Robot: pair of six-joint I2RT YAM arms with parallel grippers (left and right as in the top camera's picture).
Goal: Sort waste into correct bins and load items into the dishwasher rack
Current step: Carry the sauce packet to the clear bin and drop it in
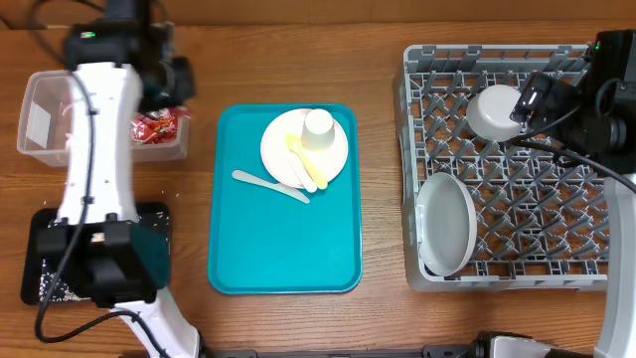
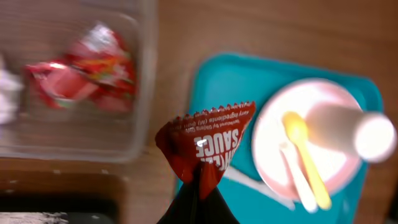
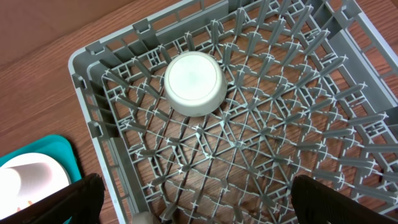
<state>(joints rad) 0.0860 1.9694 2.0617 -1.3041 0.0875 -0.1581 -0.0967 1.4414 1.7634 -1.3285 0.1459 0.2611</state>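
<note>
Pinching a crinkled red wrapper [image 2: 206,144] (serrated edge, SAUCE lettering), left fingers [image 2: 186,208] clamp shut; right fingers [image 3: 65,200] gape.

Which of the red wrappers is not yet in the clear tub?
The wrapper printed SAUCE, pinched in the left gripper; the other wrappers lie inside the clear tub.

1. You have bare table [image 1: 383,179] between the teal tray [image 1: 283,249] and the rack [image 1: 537,189].
2. A bowl [image 1: 494,109] and plate [image 1: 445,224] fill part of the rack; the rest is open.
3. The left arm [image 1: 94,149] crosses the tub [image 1: 40,119].
</note>
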